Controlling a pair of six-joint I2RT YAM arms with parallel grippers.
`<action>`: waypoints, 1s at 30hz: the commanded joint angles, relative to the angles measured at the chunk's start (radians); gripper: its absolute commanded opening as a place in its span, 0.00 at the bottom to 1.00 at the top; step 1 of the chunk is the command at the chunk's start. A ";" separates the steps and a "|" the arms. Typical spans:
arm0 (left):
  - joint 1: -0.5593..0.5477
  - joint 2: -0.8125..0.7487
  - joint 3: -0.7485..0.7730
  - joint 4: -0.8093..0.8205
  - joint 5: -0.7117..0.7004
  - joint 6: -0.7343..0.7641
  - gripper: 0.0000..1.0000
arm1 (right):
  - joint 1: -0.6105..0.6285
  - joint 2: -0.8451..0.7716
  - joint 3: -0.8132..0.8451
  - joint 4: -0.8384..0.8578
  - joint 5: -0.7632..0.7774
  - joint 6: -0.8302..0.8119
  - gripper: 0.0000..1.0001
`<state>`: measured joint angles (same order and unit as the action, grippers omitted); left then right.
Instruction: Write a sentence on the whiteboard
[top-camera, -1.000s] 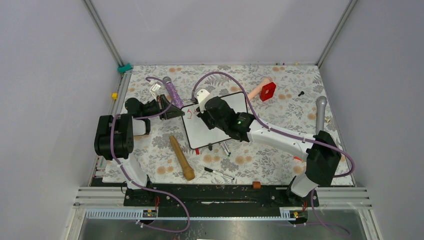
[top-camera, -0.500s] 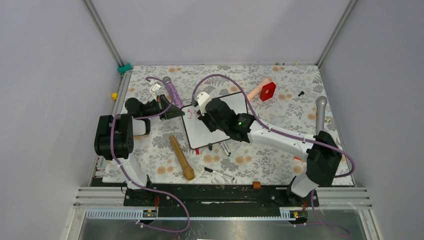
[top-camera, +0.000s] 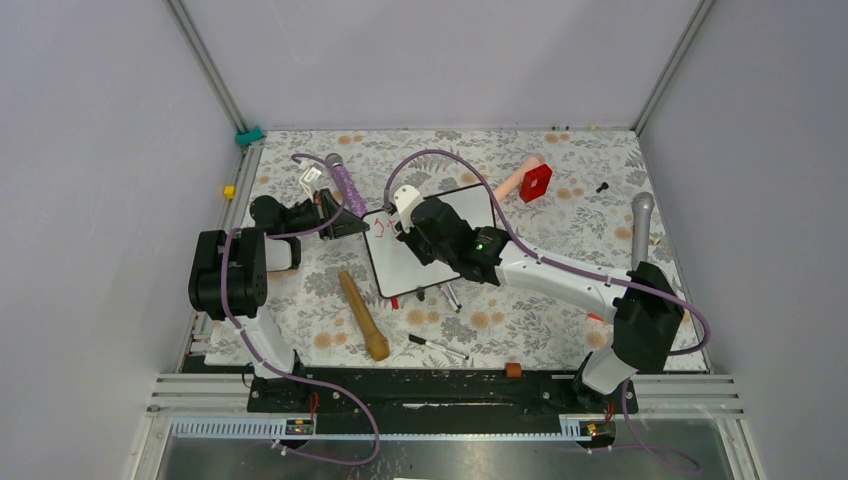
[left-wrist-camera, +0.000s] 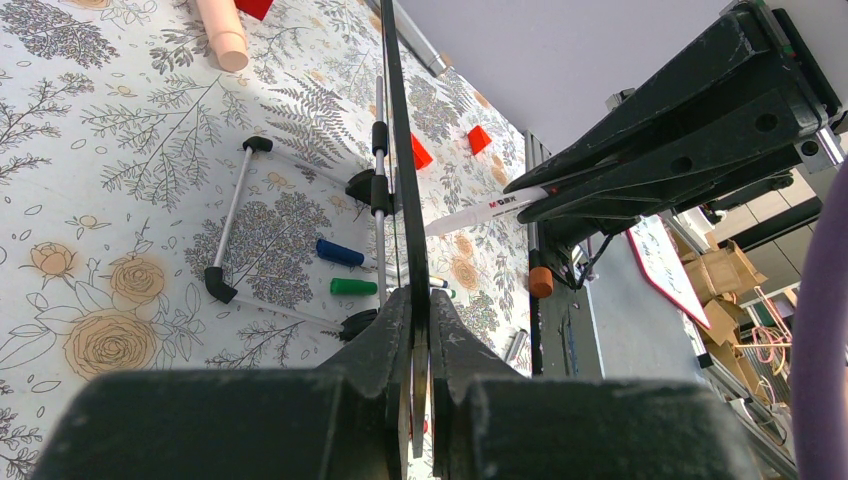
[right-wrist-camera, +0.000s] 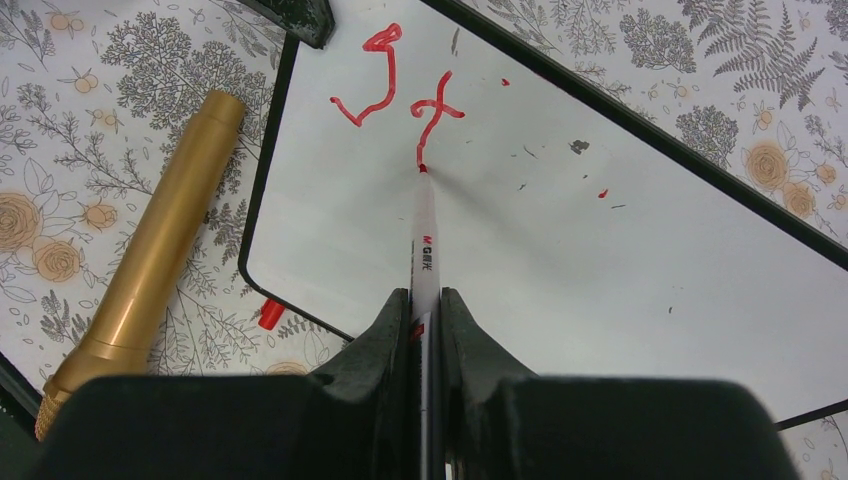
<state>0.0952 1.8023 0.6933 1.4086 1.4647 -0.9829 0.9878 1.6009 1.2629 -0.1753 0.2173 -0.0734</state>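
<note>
The whiteboard (top-camera: 400, 268) sits askew in the middle of the floral tabletop (top-camera: 560, 300). The left pincer (left-wrist-camera: 418, 300) is pinched tight on its thin black frame near the far left corner, with the board seen edge-on between the fingers. The right pincer (right-wrist-camera: 425, 300) is closed hard on a white marker (right-wrist-camera: 424, 230), whose red tip touches the board at the foot of the second letter. The sentence (right-wrist-camera: 400, 95) is two red characters just inside the frame at that corner. To their right and below them, white surface with a few small specks runs out to the frame. A gold rod (right-wrist-camera: 140, 260) lies along the left edge, near but apart, and a red cap (right-wrist-camera: 270, 314) shows at the near edge
</note>
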 joint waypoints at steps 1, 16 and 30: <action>-0.012 -0.042 0.000 0.066 0.044 0.003 0.00 | -0.018 -0.021 0.027 -0.004 0.054 -0.006 0.00; -0.012 -0.044 -0.003 0.066 0.043 0.004 0.00 | -0.025 -0.047 0.046 0.002 0.078 -0.011 0.00; -0.011 -0.044 -0.002 0.066 0.044 0.005 0.00 | -0.026 -0.207 -0.013 0.091 0.089 -0.043 0.00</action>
<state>0.0929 1.8015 0.6933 1.4124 1.4662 -0.9794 0.9680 1.4658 1.2537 -0.1619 0.2508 -0.0906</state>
